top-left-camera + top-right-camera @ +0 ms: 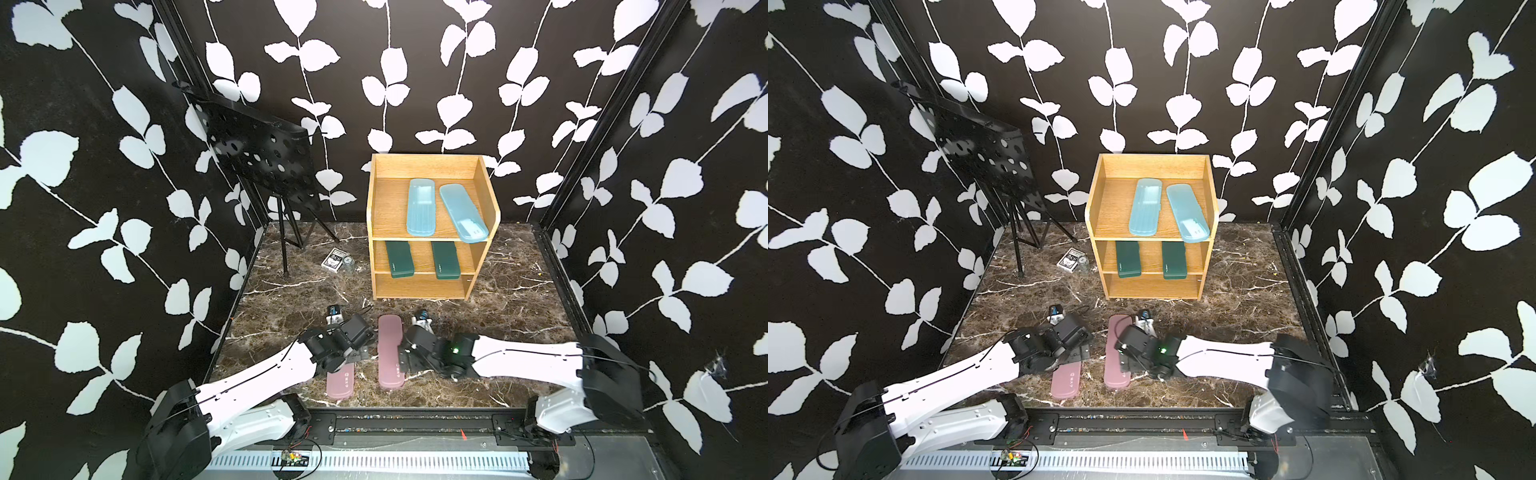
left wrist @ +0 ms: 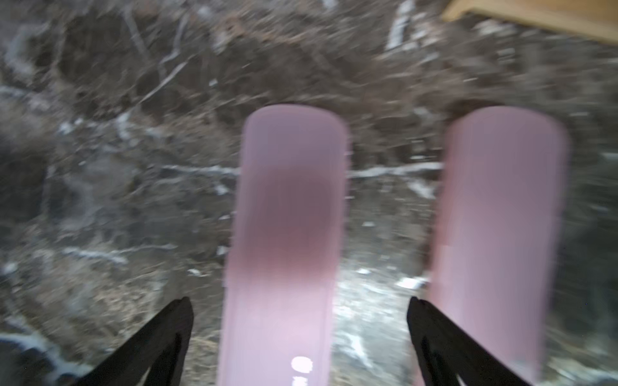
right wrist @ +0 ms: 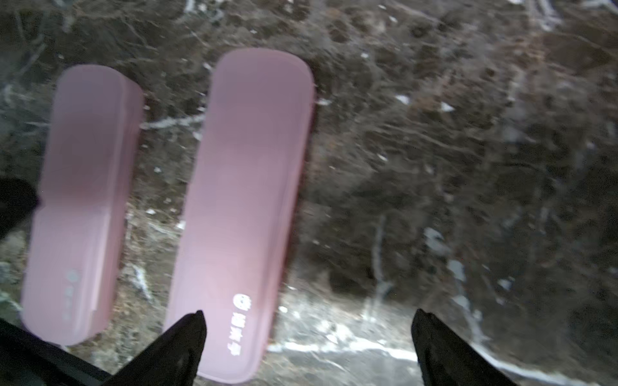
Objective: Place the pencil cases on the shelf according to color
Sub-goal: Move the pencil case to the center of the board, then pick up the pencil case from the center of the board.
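Two smooth, round-cornered, translucent pink cases lie flat and parallel on the near part of the veined brown marble table (image 1: 519,311). The left pink case (image 2: 284,217) runs between the spread, released fingers of the left gripper (image 2: 299,300). The right pink case (image 3: 240,200) lies just left of the right gripper (image 3: 309,314), whose jaws are wide and empty. Blue cases (image 1: 420,208) rest on the top tier of the far wooden shelf (image 1: 419,286), and green cases (image 1: 400,259) on the middle tier. The walls (image 1: 83,249) are black with white leaves.

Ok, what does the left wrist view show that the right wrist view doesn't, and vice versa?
Only the left wrist: a corner of the shelf, and the open left end effector straddling one pink case. Only the right wrist: the open right end effector mostly over bare table, beside the other pink case. Both: the two pink cases lying flat and apart on the table.
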Robot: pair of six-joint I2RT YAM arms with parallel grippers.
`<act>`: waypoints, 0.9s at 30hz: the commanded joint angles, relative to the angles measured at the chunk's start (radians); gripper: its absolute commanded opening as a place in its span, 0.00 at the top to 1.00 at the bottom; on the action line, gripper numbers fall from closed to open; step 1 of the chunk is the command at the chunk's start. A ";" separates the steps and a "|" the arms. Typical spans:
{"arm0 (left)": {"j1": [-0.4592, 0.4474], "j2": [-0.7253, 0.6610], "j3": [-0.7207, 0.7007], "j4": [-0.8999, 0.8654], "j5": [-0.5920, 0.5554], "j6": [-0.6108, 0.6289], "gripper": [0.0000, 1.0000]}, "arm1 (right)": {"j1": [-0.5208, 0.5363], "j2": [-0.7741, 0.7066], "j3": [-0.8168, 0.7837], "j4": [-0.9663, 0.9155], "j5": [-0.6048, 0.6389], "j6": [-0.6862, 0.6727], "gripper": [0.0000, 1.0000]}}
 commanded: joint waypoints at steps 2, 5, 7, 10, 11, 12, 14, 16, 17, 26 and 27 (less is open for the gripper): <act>0.028 0.014 -0.021 -0.032 0.029 0.058 0.01 | 0.025 0.119 0.160 -0.080 0.052 -0.009 0.01; 0.047 0.032 -0.047 0.003 0.054 0.060 0.01 | 0.031 0.193 0.210 -0.103 0.045 0.011 0.01; 0.055 0.031 -0.080 0.062 0.087 0.064 0.01 | 0.036 0.223 0.218 -0.106 0.044 0.025 0.01; 0.058 0.044 -0.120 0.160 0.139 0.065 0.01 | 0.046 0.248 0.210 -0.133 0.068 0.049 0.01; 0.058 0.058 -0.123 0.183 0.155 0.067 0.01 | 0.045 0.245 0.202 -0.159 0.086 0.061 0.01; 0.058 0.075 -0.123 0.199 0.170 0.071 0.01 | 0.045 0.238 0.185 -0.173 0.103 0.074 0.01; 0.058 0.109 -0.119 0.233 0.196 0.083 0.01 | 0.044 0.207 0.144 -0.191 0.129 0.085 0.01; 0.057 0.140 -0.112 0.271 0.229 0.092 0.01 | 0.043 0.157 0.095 -0.206 0.160 0.089 0.01; 0.058 0.155 -0.104 0.285 0.245 0.092 0.01 | 0.040 0.124 0.064 -0.212 0.171 0.089 0.01; 0.055 0.111 -0.108 0.340 0.238 0.036 0.01 | -0.031 -0.232 -0.228 -0.052 0.141 0.021 0.00; 0.056 0.097 -0.102 0.314 0.211 0.042 0.01 | -0.031 -0.256 -0.231 -0.030 0.134 0.015 0.00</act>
